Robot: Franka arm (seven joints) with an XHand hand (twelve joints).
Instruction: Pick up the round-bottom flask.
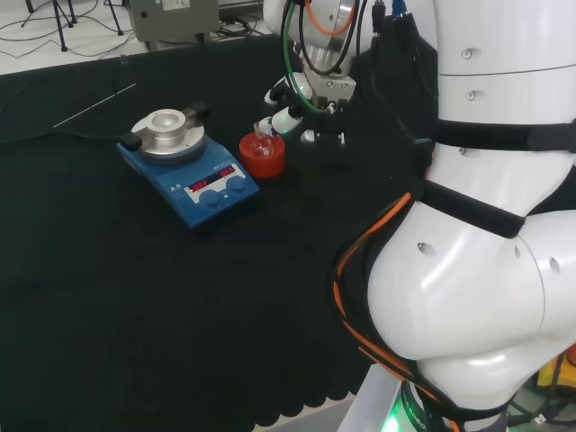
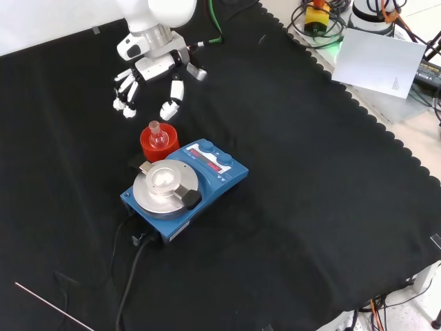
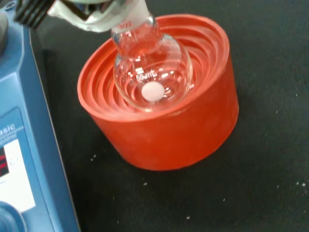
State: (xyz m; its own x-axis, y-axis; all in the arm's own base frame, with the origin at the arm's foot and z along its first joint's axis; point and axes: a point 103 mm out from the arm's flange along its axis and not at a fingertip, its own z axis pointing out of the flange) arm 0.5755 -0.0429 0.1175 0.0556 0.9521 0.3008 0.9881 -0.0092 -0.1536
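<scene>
Hovering hand, fingers spread downward and apart, just beyond the round-bottom flask in its red stand.

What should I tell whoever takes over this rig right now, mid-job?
Hand: open, fingers relaxed and pointing down, holding nothing. In the front view it hangs above and just beyond the flask, not touching it.

Round-bottom flask: clear glass, upright in the red ribbed stand, with a small white piece at its bottom. The stand sits on the black cloth right beside the blue stirrer plate.

Done: hand brought near the flask.

Left: lower the hand, close around the flask, likely at the neck, and lift it out of the stand.
</scene>
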